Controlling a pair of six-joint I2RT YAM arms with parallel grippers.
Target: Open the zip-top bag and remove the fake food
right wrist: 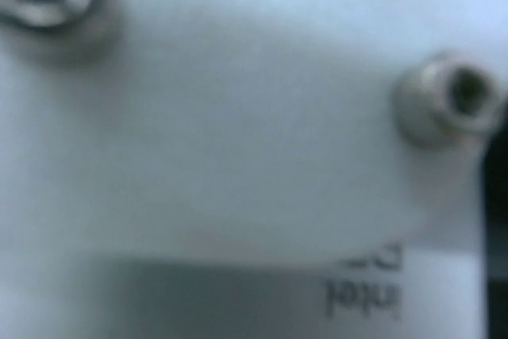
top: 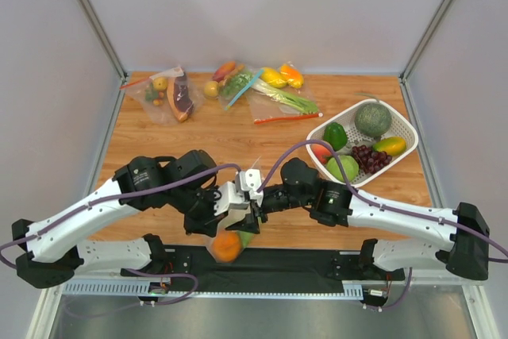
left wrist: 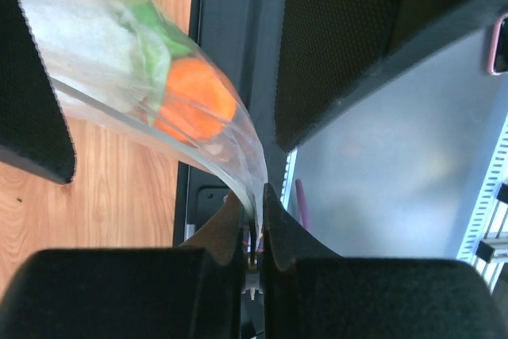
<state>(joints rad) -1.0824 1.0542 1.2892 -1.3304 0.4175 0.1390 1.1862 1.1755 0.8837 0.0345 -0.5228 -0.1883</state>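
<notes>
The zip-top bag [top: 230,242] hangs over the table's near edge, between the two arms. In the left wrist view the clear bag [left wrist: 119,77] holds the orange [left wrist: 194,101] and the white cauliflower [left wrist: 79,29] with green leaves. The orange [top: 227,246] and a green piece [top: 246,237] also show from above. My left gripper [left wrist: 255,196] is shut on the bag's thin edge. My right gripper [top: 259,204] [top: 248,216] sits right against the left gripper at the bag's top. The right wrist view shows only a blurred white housing [right wrist: 238,117], with its own fingers hidden.
A white basket [top: 405,129] with a melon, grapes, a pepper and other fruit stands at the right. Other food bags lie along the back: a red-zip one [top: 171,93], a blue-zip one [top: 238,85] and one with yellow peppers [top: 282,93]. A black base rail [top: 302,260] runs along the near edge.
</notes>
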